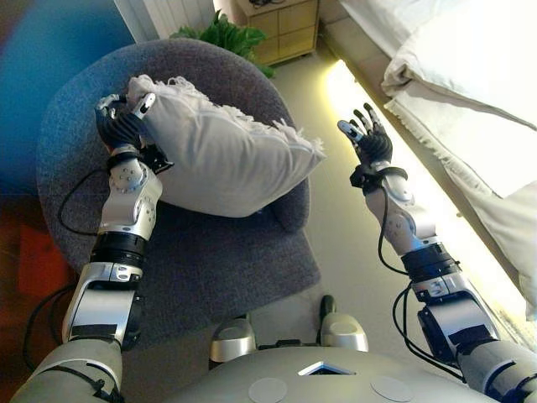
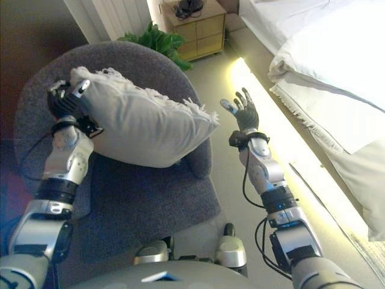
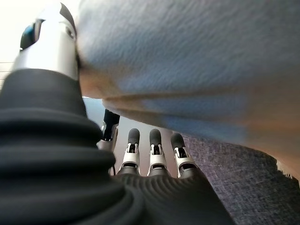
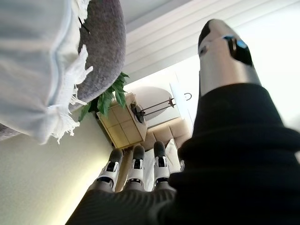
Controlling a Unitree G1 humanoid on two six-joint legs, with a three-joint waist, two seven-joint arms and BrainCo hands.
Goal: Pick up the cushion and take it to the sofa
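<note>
A white cushion (image 1: 222, 155) with fringed edges lies across the seat of a grey round armchair (image 1: 210, 260). My left hand (image 1: 122, 128) is at its left end. In the left wrist view the thumb (image 3: 47, 51) presses against the cushion (image 3: 187, 65) and the straight fingers (image 3: 154, 145) reach beneath it with a small gap. My right hand (image 1: 369, 138) is raised over the floor, palm toward the cushion's right corner, a short way off it, fingers (image 4: 136, 164) spread and holding nothing. No sofa shows.
A bed with white bedding (image 1: 470, 84) runs along the right, with a lit strip of floor beside it. A wooden nightstand (image 1: 285, 25) and a green plant (image 1: 222, 34) stand behind the armchair.
</note>
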